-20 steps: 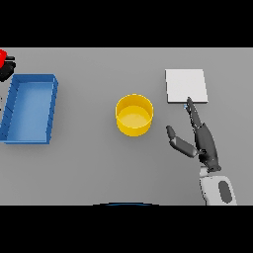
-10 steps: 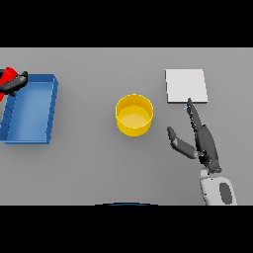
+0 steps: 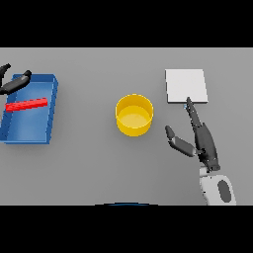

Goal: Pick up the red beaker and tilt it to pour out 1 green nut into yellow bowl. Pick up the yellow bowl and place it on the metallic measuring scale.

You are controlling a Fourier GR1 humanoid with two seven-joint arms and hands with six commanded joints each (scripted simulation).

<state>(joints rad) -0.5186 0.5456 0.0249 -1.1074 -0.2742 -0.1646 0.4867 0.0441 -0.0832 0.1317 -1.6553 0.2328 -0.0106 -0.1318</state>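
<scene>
The yellow bowl (image 3: 134, 114) stands upright in the middle of the table; I cannot see a nut in it. The metallic scale (image 3: 186, 86), a flat pale square, lies to its right and further back. My right hand (image 3: 203, 142) rests open to the right of the bowl, fingers stretched toward the scale's near edge, thumb pointing at the bowl, touching neither. The red beaker (image 3: 27, 105) lies on its side inside the blue bin (image 3: 51, 113). My left hand (image 3: 16, 83) hovers open at the bin's far left corner, apart from the beaker.
The blue bin stands at the table's left side with raised walls. Grey tabletop stretches between the bin and the bowl and in front of both.
The red beaker has left my left hand and dropped into the blue bin, where it now lies flat. The left hand shifted slightly right and opened. The right hand stayed put.
</scene>
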